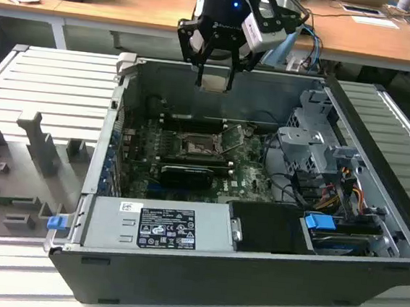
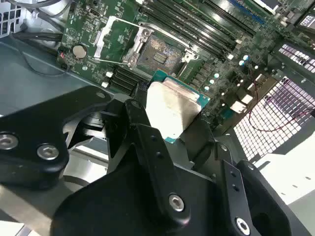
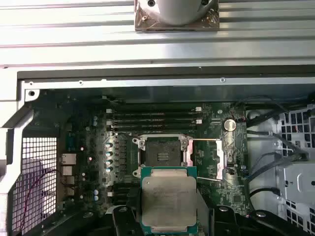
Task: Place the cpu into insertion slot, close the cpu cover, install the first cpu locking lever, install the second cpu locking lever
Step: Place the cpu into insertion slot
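My gripper point(image 1: 214, 78) hangs above the motherboard in the open computer case, shut on the cpu point(image 1: 214, 82), a pale silver square chip held by its edges. In both wrist views the cpu point(image 3: 169, 196) point(image 2: 172, 105) sits between the black fingers point(image 2: 140, 120), face toward the cameras. Down on the green motherboard lies the insertion slot point(image 1: 193, 146) point(image 3: 160, 152) point(image 2: 158, 53), a bare square black socket with a dark centre. The cpu cover point(image 1: 232, 138) point(image 3: 209, 155) point(image 2: 115, 39) stands swung open beside the slot. The cpu is well above the slot and apart from it.
Long black memory slots point(image 3: 155, 118) run along one side of the socket. A power supply point(image 1: 158, 225) with a white label fills the case front. A drive cage point(image 1: 315, 146) and cables are at the exterior view's right. The case's metal walls point(image 1: 112, 137) ring the board. A grey tray point(image 1: 22, 165) lies outside.
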Controlling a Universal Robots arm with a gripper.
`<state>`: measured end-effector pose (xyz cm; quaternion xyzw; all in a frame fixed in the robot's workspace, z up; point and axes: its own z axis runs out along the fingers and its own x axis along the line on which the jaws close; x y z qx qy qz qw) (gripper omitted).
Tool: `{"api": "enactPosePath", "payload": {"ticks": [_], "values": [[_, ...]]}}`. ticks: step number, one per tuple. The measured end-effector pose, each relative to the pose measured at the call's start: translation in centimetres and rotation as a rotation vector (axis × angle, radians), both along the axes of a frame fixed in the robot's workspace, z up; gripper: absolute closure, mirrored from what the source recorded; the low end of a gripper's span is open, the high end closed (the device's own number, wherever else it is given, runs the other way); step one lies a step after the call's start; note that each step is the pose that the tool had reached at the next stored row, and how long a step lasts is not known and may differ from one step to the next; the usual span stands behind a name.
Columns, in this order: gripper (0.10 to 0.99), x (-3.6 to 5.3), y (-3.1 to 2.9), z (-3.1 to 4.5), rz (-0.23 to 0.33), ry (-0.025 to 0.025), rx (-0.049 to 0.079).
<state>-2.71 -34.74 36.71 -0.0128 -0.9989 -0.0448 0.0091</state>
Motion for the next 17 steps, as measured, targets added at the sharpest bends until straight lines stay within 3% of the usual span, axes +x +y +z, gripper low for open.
{"api": "enactPosePath", "payload": {"ticks": [17], "values": [[0.545,0.0,0.0,0.0,-0.048,0.0,0.0]]}}
